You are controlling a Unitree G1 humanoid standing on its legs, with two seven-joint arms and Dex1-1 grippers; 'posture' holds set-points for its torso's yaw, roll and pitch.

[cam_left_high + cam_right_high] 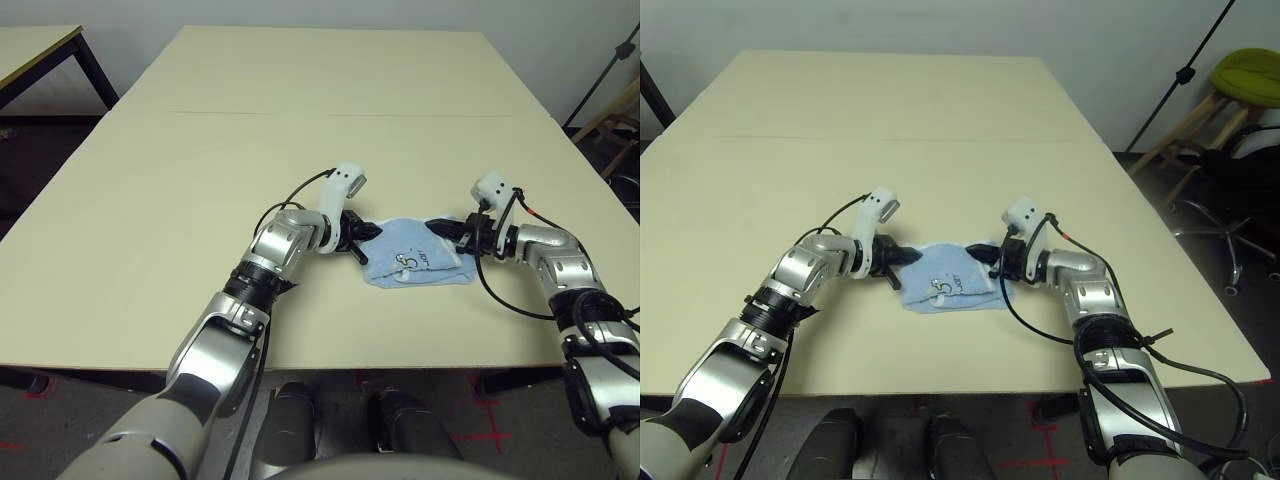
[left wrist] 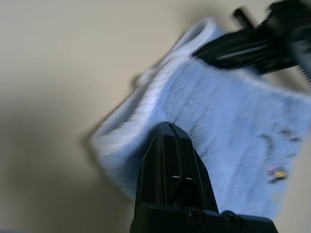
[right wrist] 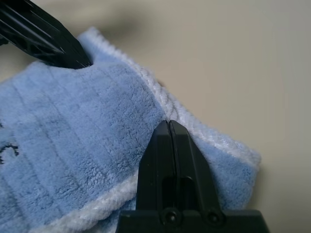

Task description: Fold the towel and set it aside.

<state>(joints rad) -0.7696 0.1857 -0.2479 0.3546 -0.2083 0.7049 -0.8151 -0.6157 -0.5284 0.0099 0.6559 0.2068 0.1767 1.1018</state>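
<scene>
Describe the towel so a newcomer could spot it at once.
On the big beige table, look near the front edge, between the left gripper and right gripper. The towel is a small light-blue terry cloth, white-edged, with a dark embroidered mark, pinched at both ends by shut jaws.

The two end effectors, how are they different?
The left end effector grips the towel at its left end; the right end effector grips its far right corner. The left one points right, the right one points left. Both are black, shut and pinching cloth.
</scene>
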